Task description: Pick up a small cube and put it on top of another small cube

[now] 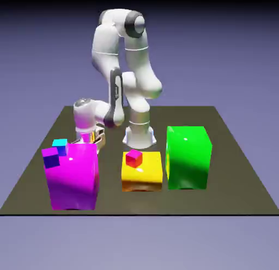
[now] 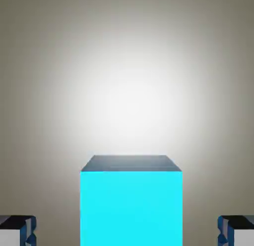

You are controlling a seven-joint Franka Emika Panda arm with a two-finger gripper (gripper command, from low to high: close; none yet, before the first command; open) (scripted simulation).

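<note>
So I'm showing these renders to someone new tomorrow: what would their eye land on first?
Probably the three big bright blocks in a row across the dark table: magenta block, low yellow block with a small pink cube on top, and tall green block. Next, the white arm bending down behind the magenta block. In the hand view, a cyan cube sits between the open gripper fingertips.

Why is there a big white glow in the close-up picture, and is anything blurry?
Hand view: a bright patch washes out the table beyond the sharp cyan cube, fading darker toward the corners. Exterior view: crisp, with glossy highlights on the green block.
</note>
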